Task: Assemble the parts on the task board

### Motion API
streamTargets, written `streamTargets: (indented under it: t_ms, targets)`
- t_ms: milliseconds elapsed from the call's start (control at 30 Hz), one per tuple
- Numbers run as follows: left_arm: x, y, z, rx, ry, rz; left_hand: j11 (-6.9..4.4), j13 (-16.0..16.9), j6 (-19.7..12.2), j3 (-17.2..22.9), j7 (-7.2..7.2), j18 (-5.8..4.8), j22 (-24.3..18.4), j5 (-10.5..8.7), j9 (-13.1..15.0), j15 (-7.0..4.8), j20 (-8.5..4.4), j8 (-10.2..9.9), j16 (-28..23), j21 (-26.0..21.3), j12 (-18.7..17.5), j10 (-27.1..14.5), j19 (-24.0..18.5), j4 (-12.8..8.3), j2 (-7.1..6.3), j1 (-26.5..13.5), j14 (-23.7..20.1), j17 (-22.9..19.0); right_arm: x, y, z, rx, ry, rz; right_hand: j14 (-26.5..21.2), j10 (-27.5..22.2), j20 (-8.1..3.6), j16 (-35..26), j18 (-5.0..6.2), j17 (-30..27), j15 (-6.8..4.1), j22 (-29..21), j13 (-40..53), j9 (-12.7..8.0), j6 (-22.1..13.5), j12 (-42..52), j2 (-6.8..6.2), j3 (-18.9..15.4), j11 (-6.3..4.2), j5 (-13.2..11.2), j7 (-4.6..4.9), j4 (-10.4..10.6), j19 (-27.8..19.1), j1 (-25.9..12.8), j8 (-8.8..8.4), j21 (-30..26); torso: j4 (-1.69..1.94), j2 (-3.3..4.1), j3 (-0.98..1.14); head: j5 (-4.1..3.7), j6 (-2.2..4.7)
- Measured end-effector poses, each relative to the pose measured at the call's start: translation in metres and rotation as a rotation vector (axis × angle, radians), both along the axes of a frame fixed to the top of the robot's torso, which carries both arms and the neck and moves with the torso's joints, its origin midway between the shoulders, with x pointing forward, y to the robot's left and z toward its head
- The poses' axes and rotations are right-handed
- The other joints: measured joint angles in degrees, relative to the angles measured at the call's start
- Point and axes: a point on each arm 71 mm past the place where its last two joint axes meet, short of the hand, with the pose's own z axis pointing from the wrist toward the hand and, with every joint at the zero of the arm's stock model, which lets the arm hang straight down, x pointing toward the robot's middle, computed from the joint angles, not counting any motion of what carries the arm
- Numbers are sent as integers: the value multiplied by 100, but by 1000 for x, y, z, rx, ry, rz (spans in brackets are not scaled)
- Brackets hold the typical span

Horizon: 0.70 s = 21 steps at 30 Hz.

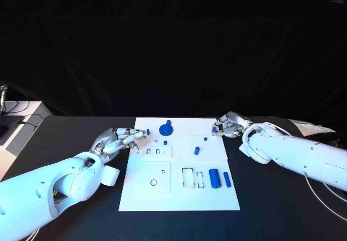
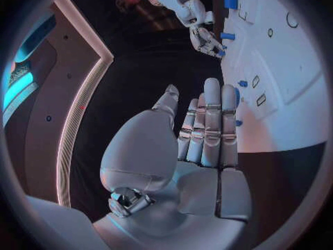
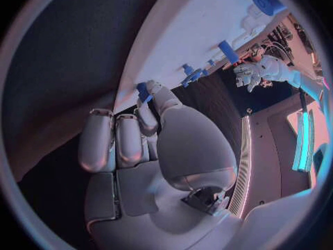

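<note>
Two white robot arms reach in over a black table (image 1: 72, 130) toward a flat white rectangular task board (image 1: 178, 196) lying in its middle.

The left hand (image 1: 119, 140), silver and jointed, sits at the board's left edge near its far half. In the left wrist view its fingers (image 2: 211, 122) lie straight and close together, the thumb beside them, with nothing held; the fingertips reach the board's rim.

The right hand (image 1: 227, 125) is at the board's far right corner, fingers curled inward. In the right wrist view a small blue part (image 3: 144, 91) sits at the tips of its thumb and finger; it seems pinched there, though the grip is partly hidden.

On the board's smooth matte surface lie several blue plastic pieces: a round blue disc with a knob (image 1: 166, 129) near the far edge, a short blue peg (image 1: 196, 149) in the middle, and a thick blue cylinder (image 1: 214, 176) beside a thinner blue bar (image 1: 227, 179) near the right edge. Small rectangular and round cut-outs mark the board.
</note>
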Motion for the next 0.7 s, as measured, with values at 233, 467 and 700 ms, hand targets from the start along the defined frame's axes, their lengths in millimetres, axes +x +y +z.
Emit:
streamTargets:
  t_ms: [233,467,700]
  targets:
    - [0,0,0,0,0,0,0,0,0,0,0,0,0,0,0,0,0,0,0,0,0,0,0,0,0,0,0,0,-1,2,0,5,-10,0,17,32,-20,-22,0,12,-18,0,34,3,85,0,56,-1,-31,-13,-68,-1,20,-10,22,0,-1,1,2,1,-3]
    - [0,0,0,0,0,1,0,0,0,0,0,0,0,0,0,0,0,0,0,0,0,0,1,0,0,0,0,1,-4,6,3,19,-36,-5,17,52,-40,-22,0,18,-18,-1,43,7,101,0,88,21,-51,-16,-84,-26,0,3,15,0,3,0,2,9,-3]
    - [1,1,0,2,0,4,0,0,0,0,0,0,0,0,0,0,0,0,0,-1,0,0,1,0,0,0,0,1,-7,16,23,41,-85,-20,17,52,-40,-22,0,39,-18,-1,80,7,101,0,133,103,-51,-56,-84,-121,0,33,-12,0,0,-9,-3,32,-7]
